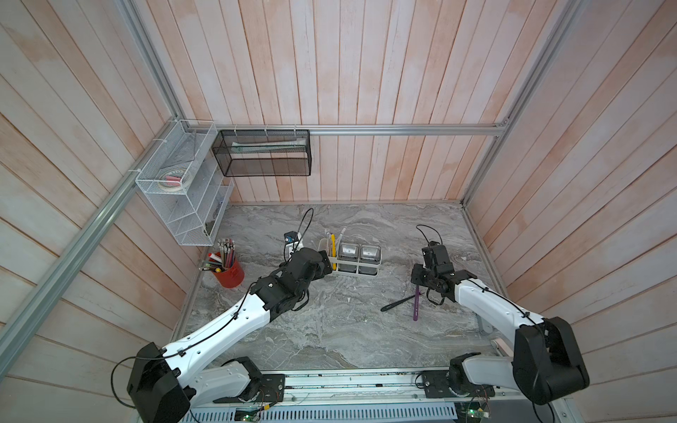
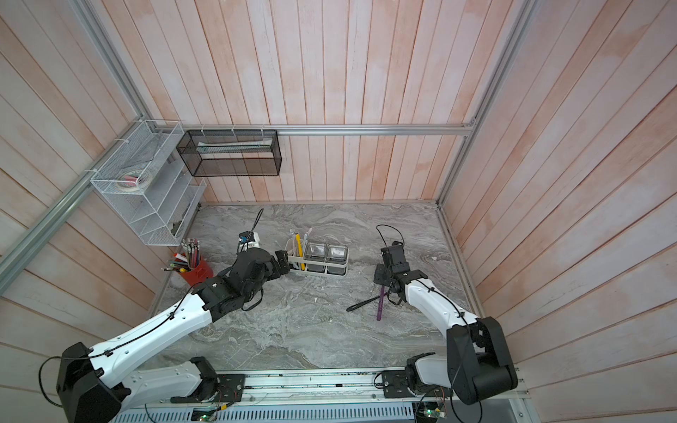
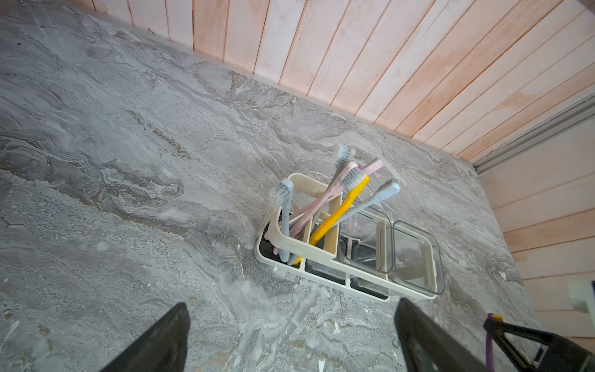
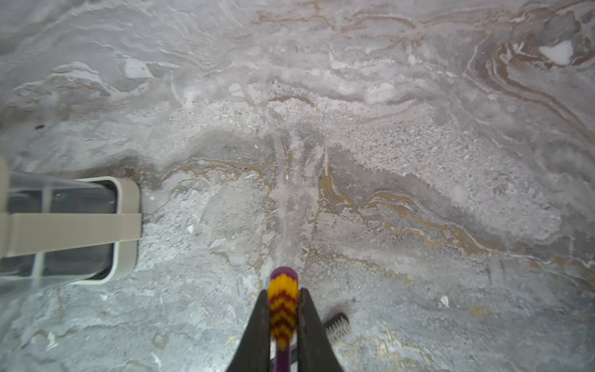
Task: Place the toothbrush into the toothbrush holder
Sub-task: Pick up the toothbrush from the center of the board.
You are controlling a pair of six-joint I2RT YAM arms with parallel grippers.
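Observation:
My right gripper [image 4: 283,291] is shut on a purple toothbrush [image 4: 282,309] with yellow and maroon bristles; the bristle head sits between the fingers. In both top views its purple handle [image 1: 416,305] [image 2: 380,305] sticks out from under the right wrist toward the table's front. The white toothbrush holder [image 1: 339,271] [image 2: 297,270] [image 3: 296,243] [image 4: 128,222] stands mid-table with several brushes in its slotted end and two clear square cups. My left gripper [image 3: 291,304] [image 1: 326,265] is open and empty, just beside the holder's slotted end.
A black toothbrush [image 1: 397,304] [image 4: 336,323] lies on the marble under the purple one. A red cup of pencils [image 1: 229,271] stands at the left. A white wire shelf [image 1: 183,183] and a black mesh basket [image 1: 263,152] hang on the walls.

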